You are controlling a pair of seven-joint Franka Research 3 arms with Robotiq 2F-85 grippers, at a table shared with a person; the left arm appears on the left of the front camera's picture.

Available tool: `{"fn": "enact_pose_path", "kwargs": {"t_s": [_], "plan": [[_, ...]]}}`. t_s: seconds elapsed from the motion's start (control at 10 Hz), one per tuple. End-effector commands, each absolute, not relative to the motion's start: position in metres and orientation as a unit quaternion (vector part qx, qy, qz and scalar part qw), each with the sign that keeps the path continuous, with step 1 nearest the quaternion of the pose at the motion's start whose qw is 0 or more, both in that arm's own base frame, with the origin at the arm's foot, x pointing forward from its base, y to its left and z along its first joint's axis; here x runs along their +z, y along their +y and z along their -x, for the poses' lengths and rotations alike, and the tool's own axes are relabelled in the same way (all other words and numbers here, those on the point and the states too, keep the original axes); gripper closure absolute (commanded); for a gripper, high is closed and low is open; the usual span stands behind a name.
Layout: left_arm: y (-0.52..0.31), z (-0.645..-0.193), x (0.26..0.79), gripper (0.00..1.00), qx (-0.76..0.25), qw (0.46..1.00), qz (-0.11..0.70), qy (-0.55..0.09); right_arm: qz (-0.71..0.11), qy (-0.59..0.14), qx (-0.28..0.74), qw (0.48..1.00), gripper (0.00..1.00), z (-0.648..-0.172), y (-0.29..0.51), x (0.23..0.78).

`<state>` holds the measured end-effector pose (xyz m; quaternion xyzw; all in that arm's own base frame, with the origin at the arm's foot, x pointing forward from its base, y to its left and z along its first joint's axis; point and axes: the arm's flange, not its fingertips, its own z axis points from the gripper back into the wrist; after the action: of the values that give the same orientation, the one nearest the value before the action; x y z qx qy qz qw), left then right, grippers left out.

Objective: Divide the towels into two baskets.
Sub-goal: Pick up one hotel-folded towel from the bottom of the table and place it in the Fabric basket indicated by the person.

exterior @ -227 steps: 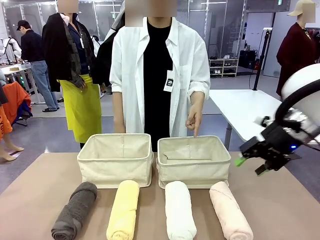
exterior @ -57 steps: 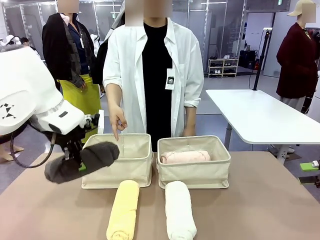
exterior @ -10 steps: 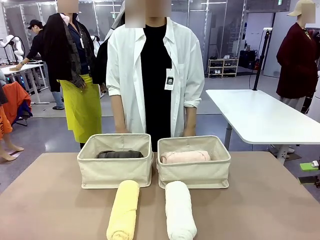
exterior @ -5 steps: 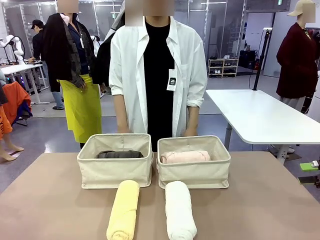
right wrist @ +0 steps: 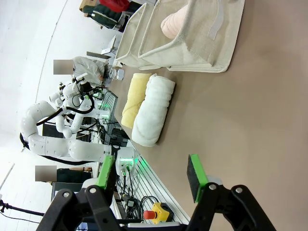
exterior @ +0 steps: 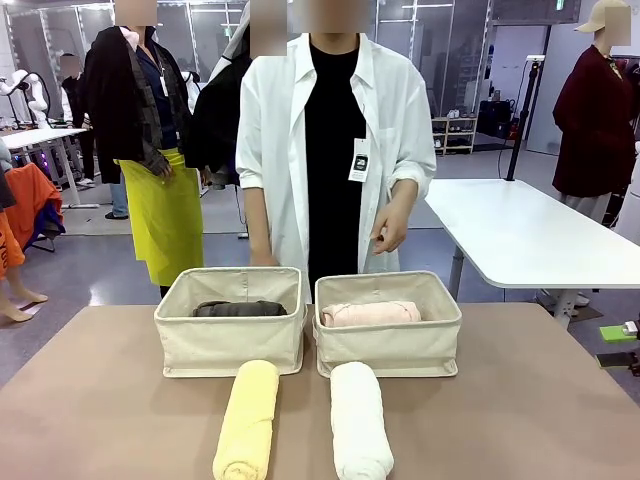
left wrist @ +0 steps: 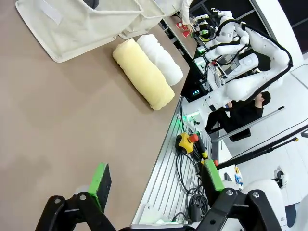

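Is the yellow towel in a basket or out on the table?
Out. The yellow towel lies rolled on the table, just in front of the left basket, which holds the dark grey towel, and beside the white towel.

The left gripper (left wrist: 156, 182) hangs with its fingers (left wrist: 101, 180) spread wide, green pads at 7 and 5 o'clock in its wrist view, nothing between them. The right gripper (right wrist: 150, 175) is parted too, less widely, and empty, fingers (right wrist: 195, 177) rising from 6 o'clock.
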<state>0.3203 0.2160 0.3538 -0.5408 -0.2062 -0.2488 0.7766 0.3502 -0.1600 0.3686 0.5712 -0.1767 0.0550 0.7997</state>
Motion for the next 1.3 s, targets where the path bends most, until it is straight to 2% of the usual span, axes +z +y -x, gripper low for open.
{"fn": "enact_pose_path", "kwargs": {"t_s": [0.0,0.3,0.4,0.7,1.2], "plan": [[0.216,-0.315,0.356,0.04,-0.247,0.777,0.541,-0.207,-0.571,-0.179,0.054,0.799,0.25,-0.347,-0.159,0.371],[0.216,-0.315,0.356,0.04,-0.247,0.777,0.541,-0.207,-0.571,-0.177,0.055,0.800,0.25,-0.350,-0.160,0.369],[0.216,-0.315,0.356,0.04,-0.247,0.777,0.541,-0.207,-0.539,-0.136,0.074,0.828,0.25,-0.363,-0.140,0.389],[0.216,-0.315,0.356,0.04,-0.247,0.777,0.541,-0.207,-0.443,-0.076,0.100,0.888,0.25,-0.406,-0.052,0.421],[0.216,-0.315,0.356,0.04,-0.247,0.777,0.541,-0.207,-0.339,-0.061,0.073,0.936,0.25,-0.407,0.103,0.421]]}}
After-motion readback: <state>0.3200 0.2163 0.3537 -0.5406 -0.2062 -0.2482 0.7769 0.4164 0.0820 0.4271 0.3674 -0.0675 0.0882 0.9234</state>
